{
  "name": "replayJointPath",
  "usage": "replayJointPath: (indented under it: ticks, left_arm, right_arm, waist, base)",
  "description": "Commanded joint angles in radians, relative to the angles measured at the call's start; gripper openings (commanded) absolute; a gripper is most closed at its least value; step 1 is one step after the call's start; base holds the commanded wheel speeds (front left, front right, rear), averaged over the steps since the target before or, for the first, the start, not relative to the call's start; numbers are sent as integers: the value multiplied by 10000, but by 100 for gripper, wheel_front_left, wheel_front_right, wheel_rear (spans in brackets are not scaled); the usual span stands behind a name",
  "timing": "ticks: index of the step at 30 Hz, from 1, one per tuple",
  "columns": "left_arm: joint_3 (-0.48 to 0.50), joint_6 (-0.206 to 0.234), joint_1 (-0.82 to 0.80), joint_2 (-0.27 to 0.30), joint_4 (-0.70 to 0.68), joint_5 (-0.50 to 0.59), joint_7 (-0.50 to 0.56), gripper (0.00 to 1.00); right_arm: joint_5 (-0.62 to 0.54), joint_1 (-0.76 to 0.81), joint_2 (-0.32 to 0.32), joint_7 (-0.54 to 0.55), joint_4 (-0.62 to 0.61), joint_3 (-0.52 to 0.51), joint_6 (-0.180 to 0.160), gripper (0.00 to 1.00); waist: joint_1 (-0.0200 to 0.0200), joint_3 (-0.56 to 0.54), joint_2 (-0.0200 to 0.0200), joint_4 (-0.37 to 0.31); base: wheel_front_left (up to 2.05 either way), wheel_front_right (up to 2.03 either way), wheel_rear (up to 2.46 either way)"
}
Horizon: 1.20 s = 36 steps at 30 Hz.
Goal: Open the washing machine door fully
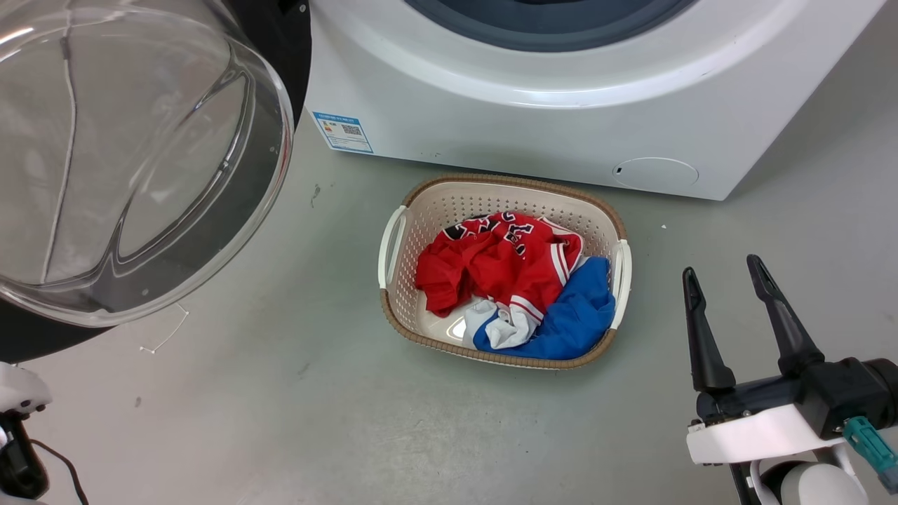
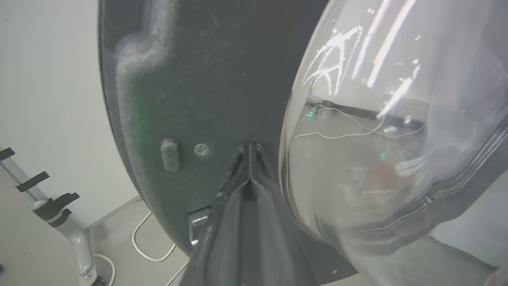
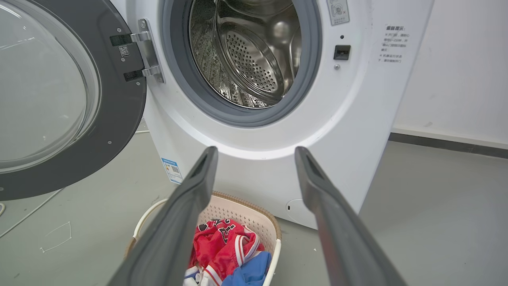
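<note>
The washing machine door (image 1: 140, 140) stands swung out at the upper left of the head view, its clear glass bowl bulging toward me. The right wrist view shows the washing machine door (image 3: 119, 99) hinged open to the left of the steel drum (image 3: 246, 51) of the white washing machine (image 3: 357, 119). My left gripper (image 2: 250, 146) is shut, its tips against the door's dark inner face (image 2: 190, 79) beside the glass bowl (image 2: 377, 139). My right gripper (image 1: 722, 267) hovers open over the floor at the lower right, nothing between its fingers.
A cream laundry basket (image 1: 435, 203) with red, blue and white clothes (image 1: 505, 259) sits on the floor right before the machine (image 1: 526, 119). A white cable (image 2: 147, 246) and a taped white stand (image 2: 75, 234) lie behind the door. A wall (image 3: 456, 59) closes the right side.
</note>
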Motion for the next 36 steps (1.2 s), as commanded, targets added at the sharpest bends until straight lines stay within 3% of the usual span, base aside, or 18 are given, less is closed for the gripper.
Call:
replayJointPath:
  ticks: [1,9,18,36]
  left_arm:
    - [120,-32,-158,52,48,13,22,0]
    - [474,-298,150,-245,-242,210,22,0]
    - [260,-687,1038,-695,-884,709,22,0]
    - [-1767,-1112,3082,-1621,-3477,1357,23,0]
  right_arm:
    - [-51,-79,19,-17,-35,6,-2,100]
    - [127,62,19,-17,47,-75,-2,100]
    - [505,484,19,-17,199,-131,-2,100]
    - [991,1627,19,-17,150,-307,-2,100]
  waist:
    - [-1,-8,0,-16]
    - [-1,-279,0,-128]
    - [-1,-1317,0,-253]
    - [-1,-3263,0,-582]
  base:
    - [0,0,0]
    - [0,0,0]
    - [0,0,0]
    - [0,0,0]
